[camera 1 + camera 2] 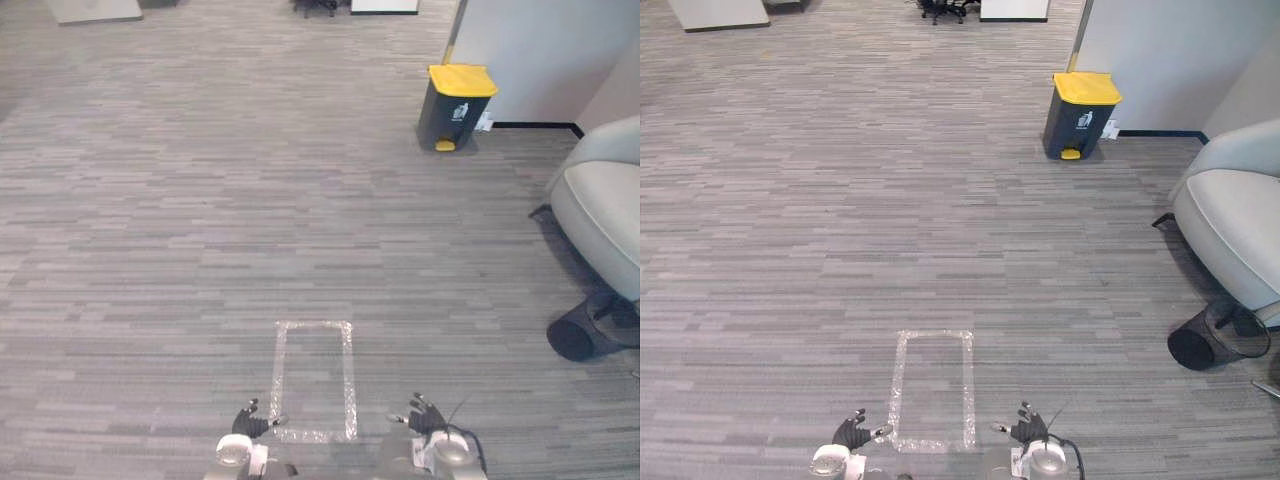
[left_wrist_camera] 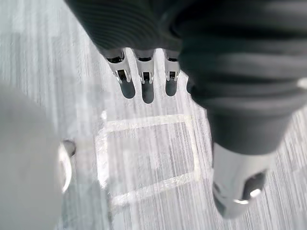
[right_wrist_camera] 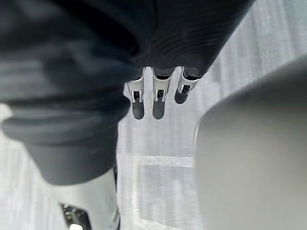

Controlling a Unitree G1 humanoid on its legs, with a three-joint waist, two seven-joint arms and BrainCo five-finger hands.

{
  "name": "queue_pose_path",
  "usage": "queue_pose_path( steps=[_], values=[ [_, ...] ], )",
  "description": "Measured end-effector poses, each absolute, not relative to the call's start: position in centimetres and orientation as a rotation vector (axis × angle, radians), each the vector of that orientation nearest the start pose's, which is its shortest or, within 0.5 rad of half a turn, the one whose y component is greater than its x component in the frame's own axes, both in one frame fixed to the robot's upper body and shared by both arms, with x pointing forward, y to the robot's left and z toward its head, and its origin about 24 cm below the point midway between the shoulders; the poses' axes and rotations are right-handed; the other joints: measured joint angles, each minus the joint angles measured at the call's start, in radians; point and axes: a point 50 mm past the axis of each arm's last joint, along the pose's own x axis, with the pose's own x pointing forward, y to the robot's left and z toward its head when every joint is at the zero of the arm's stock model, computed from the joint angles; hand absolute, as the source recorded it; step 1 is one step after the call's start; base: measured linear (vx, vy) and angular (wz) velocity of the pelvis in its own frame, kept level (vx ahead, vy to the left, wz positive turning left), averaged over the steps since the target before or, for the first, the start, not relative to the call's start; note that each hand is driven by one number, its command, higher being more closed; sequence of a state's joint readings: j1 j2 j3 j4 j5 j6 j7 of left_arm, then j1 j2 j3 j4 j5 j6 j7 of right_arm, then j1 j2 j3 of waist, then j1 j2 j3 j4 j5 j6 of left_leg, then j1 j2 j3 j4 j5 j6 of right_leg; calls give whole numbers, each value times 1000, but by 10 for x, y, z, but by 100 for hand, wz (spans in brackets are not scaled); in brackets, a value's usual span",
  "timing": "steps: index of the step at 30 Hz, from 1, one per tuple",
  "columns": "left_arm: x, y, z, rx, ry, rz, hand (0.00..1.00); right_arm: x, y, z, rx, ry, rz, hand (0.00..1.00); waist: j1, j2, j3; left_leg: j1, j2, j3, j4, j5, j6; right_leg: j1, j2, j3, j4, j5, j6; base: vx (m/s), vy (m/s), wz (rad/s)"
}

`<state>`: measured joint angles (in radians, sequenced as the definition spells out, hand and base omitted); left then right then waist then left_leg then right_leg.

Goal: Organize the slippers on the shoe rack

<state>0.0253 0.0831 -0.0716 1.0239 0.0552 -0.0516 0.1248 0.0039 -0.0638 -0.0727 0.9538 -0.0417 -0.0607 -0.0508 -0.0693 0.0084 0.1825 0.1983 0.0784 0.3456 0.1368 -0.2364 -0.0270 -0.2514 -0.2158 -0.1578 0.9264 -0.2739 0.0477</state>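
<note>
My left hand (image 1: 247, 421) hangs low at the bottom of the head views, left of a taped rectangle (image 1: 314, 380) on the grey carpet. My right hand (image 1: 425, 415) hangs at the rectangle's right. Both hands are open, fingers straight and holding nothing, as the left wrist view (image 2: 144, 76) and the right wrist view (image 3: 156, 96) show. The taped rectangle (image 2: 148, 158) lies on the carpet just past the fingers. I see no slippers or shoe rack here.
A dark bin with a yellow lid (image 1: 456, 106) stands far ahead on the right by a wall. A pale armchair (image 1: 605, 205) fills the right edge, with a black mesh wastebasket (image 1: 1218, 340) lying on the floor beside it. Open carpet stretches ahead.
</note>
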Motion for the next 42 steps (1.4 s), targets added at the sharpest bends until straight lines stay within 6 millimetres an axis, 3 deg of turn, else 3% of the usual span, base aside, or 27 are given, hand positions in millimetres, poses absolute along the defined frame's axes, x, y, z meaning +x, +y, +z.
queue_pose_path(
  steps=[1, 3, 4, 5, 6, 9, 10, 12, 14, 15, 18, 19, 20, 21, 22, 23, 24, 26, 28, 30, 31, 32, 34, 36, 37, 40, 42],
  values=[
    [126, 178, -153, 224, 997, 58, 0, 153, -187, -139, -92, 884, -122, 0, -1, 8, 4, 16, 19, 8, -3, 0, 0, -29, 27, -72, -55, -26, -29, 493, -62, -17],
    [126, 177, -153, 225, 999, 52, 0, 157, -187, -135, -97, 859, -120, 0, -5, 12, 10, 45, 36, 19, -8, -1, -2, -63, 87, -160, -281, 0, -57, 372, -86, -12],
    [125, 177, -154, 234, 1001, 40, 0, 154, -186, -136, -102, 866, -115, 0, -5, -4, 4, 60, 22, 25, -11, -6, -13, -47, 109, -159, -435, 101, -83, 350, -107, -15],
    [126, 171, -155, 236, 1010, 14, 0, 156, -189, -134, -95, 849, -127, 0, -6, 6, 23, 93, 26, 22, -5, -29, -50, -30, 120, -161, -470, 164, -139, 425, -113, -27],
    [130, 164, -154, 228, 999, -12, 0, 159, -194, -133, -117, 844, -133, 0, -4, 29, 27, 89, 41, 24, 22, -24, -57, -24, 137, -157, -462, 144, -141, 491, -139, -24],
    [142, 150, -151, 213, 970, -50, 0, 159, -198, -132, -112, 844, -155, 0, -20, 34, 33, 25, 69, 10, 230, 28, -135, 13, 133, -143, -456, 71, -137, 404, -128, -14],
    [142, 147, -151, 206, 969, -58, 0, 157, -198, -134, -112, 854, -155, 0, -23, 32, 34, 3, 91, -2, 334, 69, -177, 55, 141, -136, -480, 61, -138, 378, -90, -25],
    [140, 144, -151, 195, 971, -66, 0, 153, -197, -137, -109, 878, -154, 0, -18, 24, 36, -32, 108, 2, 461, 22, -211, 134, 154, -88, -547, 59, -139, 378, -23, -53],
    [137, 146, -152, 191, 970, -55, 0, 149, -199, -139, -102, 895, -169, 0, -14, 19, 35, -80, 98, 7, 475, -37, -162, 184, 168, -36, -597, 63, -133, 285, 75, -95],
    [139, 149, -150, 195, 954, -45, 0, 146, -199, -140, -100, 912, -170, 0, 3, 17, 29, -127, 79, -8, 413, -74, -117, 197, 177, 49, -618, 69, -122, 221, 96, -117],
    [140, 150, -149, 199, 945, -39, 0, 144, -198, -142, -98, 921, -170, 0, 14, 12, 30, -166, 45, -94, 303, -84, -111, 218, 181, 146, -640, 82, -101, 174, 151, -138],
    [141, 151, -149, 200, 940, -36, 0, 144, -198, -142, -97, 922, -169, 0, 16, 12, 30, -205, 13, -220, 234, -83, -112, 227, 182, 231, -657, 91, -85, 229, 267, -204],
    [142, 151, -148, 201, 934, -35, 0, 143, -198, -142, -99, 923, -171, 0, 16, 15, 27, -236, 0, -339, 165, -64, -110, 232, 187, 307, -672, 100, -53, 151, 191, -197],
    [142, 151, -148, 200, 933, -35, 0, 143, -198, -142, -100, 923, -172, 0, 16, 17, 27, -238, 1, -364, 139, -51, -110, 232, 189, 328, -672, 99, -45, 175, 249, -170],
    [140, 150, -149, 194, 940, -34, 0, 142, -200, -142, -109, 923, -173, 0, 15, 32, 21, -241, 21, -378, 97, 40, -110, 231, 207, 374, -668, 93, -18, 137, 314, -156],
    [136, 153, -151, 200, 959, -29, 0, 138, -196, -143, -110, 932, -164, 0, 11, 26, 0, -223, 18, -296, 122, 53, -76, 232, 194, 421, -662, 88, 14, 153, 376, -145],
    [136, 156, -151, 206, 962, -26, 0, 137, -194, -144, -108, 935, -158, 0, 10, 14, -6, -216, 12, -283, 119, 47, -71, 230, 187, 421, -663, 90, 17, 154, 378, -128],
    [131, 170, -152, 242, 977, -7, 0, 130, -183, -148, -89, 957, -132, 0, 15, -42, -33, -192, -19, -195, 89, 36, -47, 205, 150, 460, -668, 94, 42, 114, 250, -99],
    [130, 175, -152, 255, 983, -3, 0, 130, -178, -149, -76, 959, -126, 0, 12, -57, -38, -176, -38, -134, 66, 39, -28, 173, 132, 470, -669, 114, 62, 101, 197, -86],
    [132, 175, -152, 257, 983, -4, 0, 134, -177, -147, -80, 949, -116, 0, 13, -42, -31, -140, -41, -49, 38, 42, -21, 145, 120, 410, -656, 139, 65, 96, 171, -103],
    [130, 175, -153, 258, 991, -4, 0, 136, -179, -146, -93, 943, -107, 0, 11, -28, -23, -121, -40, -16, 30, 42, -21, 139, 108, 315, -648, 148, 58, 61, 114, -99],
    [130, 175, -153, 260, 994, -7, 0, 137, -179, -146, -98, 938, -102, 0, 10, -21, -23, -109, -40, 12, 22, 42, -21, 129, 88, 208, -637, 147, 54, 44, 70, -95],
    [133, 173, -152, 261, 984, -10, 0, 143, -183, -144, -111, 925, -103, 0, 8, -4, -15, -87, -36, 72, 8, 42, -21, 110, 16, -153, -583, 131, -8, 47, 19, -79],
    [136, 170, -152, 255, 980, -14, 0, 145, -187, -142, -123, 918, -108, 0, 8, 1, -9, -73, -27, 95, 3, 42, -21, 102, -15, -337, -551, 135, -42, 69, -72, -64],
    [136, 166, -152, 245, 979, -17, 0, 147, -189, -141, -129, 912, -111, 0, 10, 16, -5, -64, -21, 111, 0, 42, -21, 104, -22, -399, -541, 137, -59, 76, -90, -70],
    [132, 155, -154, 215, 996, -41, 0, 146, -196, -141, -126, 918, -148, 0, 11, 46, -5, -33, -8, 143, -11, 47, -30, 118, 27, -370, -591, 134, -72, 59, -65, -64],
    [133, 153, -154, 203, 998, -44, 0, 145, -197, -142, -127, 923, -162, 0, 15, 41, -2, -48, 19, 169, 65, 44, -40, 128, 57, -329, -628, 141, -78, 37, -121, -58]
  ],
)
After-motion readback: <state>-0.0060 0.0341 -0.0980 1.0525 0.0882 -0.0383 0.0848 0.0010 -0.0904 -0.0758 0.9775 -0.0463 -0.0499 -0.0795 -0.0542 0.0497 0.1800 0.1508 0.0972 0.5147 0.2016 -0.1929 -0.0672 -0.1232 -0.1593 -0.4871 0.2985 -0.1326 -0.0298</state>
